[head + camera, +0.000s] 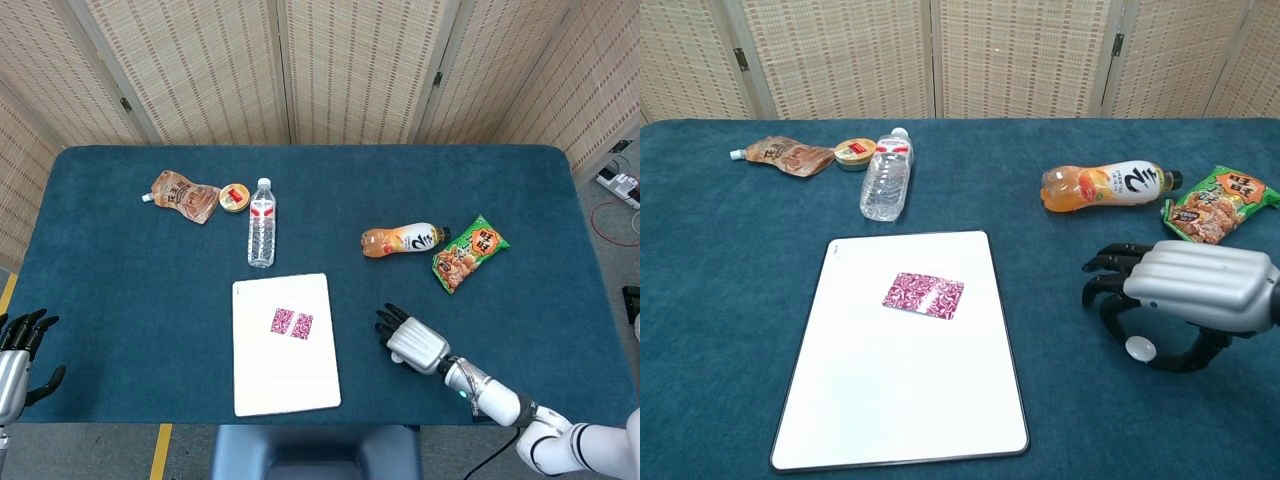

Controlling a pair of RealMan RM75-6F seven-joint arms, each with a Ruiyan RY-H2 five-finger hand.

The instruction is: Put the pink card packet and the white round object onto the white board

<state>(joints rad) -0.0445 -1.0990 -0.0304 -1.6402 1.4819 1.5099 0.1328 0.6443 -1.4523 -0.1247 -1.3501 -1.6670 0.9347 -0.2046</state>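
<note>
White round object is sitting on the desk, caged under my right hand, pinched between thumb and fingertip; I'm ready for lifting it toward the white board, pink card packet already lying there.

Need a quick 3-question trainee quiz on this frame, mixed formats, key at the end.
1. True or false: the pink card packet already lies on the white board.
2. Where is the white round object? A) on the board B) on the table under the right hand C) beside the water bottle
3. Fill in: the orange drink bottle lies on its ____, next to the green snack bag.

Key: 1 true; 2 B; 3 side.
</note>
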